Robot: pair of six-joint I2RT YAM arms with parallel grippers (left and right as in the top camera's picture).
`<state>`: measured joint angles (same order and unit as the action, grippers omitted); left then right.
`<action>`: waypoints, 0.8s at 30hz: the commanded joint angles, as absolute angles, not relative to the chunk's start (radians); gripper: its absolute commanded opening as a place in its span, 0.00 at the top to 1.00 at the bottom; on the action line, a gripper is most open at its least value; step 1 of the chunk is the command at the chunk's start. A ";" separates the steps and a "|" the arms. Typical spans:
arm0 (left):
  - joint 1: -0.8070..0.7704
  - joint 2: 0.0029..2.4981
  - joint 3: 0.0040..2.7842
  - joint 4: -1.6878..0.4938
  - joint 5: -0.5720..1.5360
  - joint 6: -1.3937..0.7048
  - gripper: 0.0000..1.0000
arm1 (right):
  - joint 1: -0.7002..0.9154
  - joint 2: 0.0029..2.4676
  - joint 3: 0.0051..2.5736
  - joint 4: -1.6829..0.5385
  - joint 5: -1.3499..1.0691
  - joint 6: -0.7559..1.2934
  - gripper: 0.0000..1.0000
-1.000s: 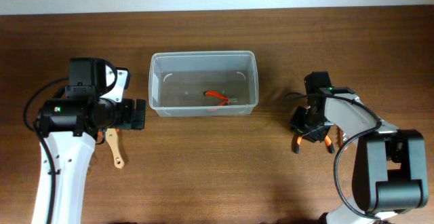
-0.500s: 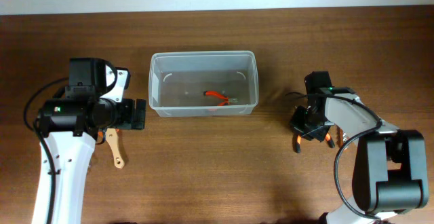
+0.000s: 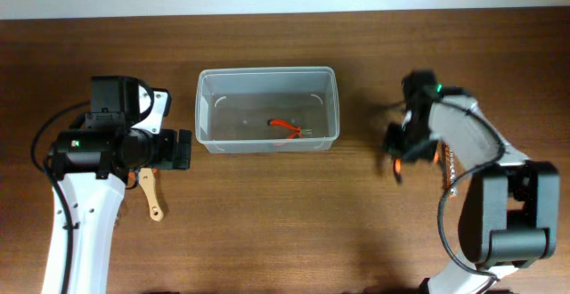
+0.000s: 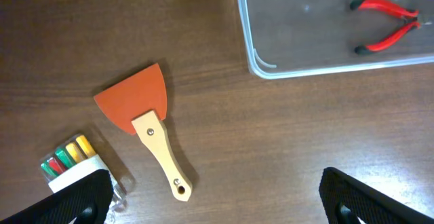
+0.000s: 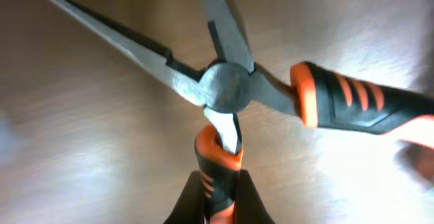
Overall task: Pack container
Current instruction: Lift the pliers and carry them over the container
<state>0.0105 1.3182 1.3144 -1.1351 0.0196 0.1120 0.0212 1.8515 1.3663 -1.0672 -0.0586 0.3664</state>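
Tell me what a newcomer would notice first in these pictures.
The long-nose pliers, tips spread wide, fill the right wrist view, one orange-and-black handle pinched in the right gripper. Next comes the clear container at the middle of the table, holding only small red-handled pliers. By the open left gripper lies an orange-bladed scraper.

Brown wooden table (image 3: 267, 232) carries the clear container (image 3: 204, 116), an orange scraper (image 4: 148, 123) — and a small bit case (image 4: 73, 161).

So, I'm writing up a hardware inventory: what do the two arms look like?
Both the left arm and right arm have white shells, black motor housings, loose black cables and a green light. The left end effector is black.
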 commanded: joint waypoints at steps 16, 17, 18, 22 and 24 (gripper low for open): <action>0.318 1.312 1.504 -1.142 0.060 0.067 0.01 | 0.368 1.840 2.047 -1.234 -0.056 -0.290 0.96; 0.318 1.312 1.504 -1.144 0.060 0.067 0.01 | 0.397 1.850 2.047 -1.234 -0.056 -0.332 0.96; 0.318 1.312 1.504 -1.145 0.061 0.067 0.01 | 0.426 1.861 2.047 -1.232 -0.056 -0.377 0.96; 0.318 1.312 1.504 -1.149 0.067 0.067 0.01 | 0.515 1.919 2.047 -1.206 -0.056 -0.509 0.96; 0.317 1.312 1.504 -1.157 0.068 0.067 0.01 | 0.541 1.959 2.047 -1.185 -0.057 -0.528 0.96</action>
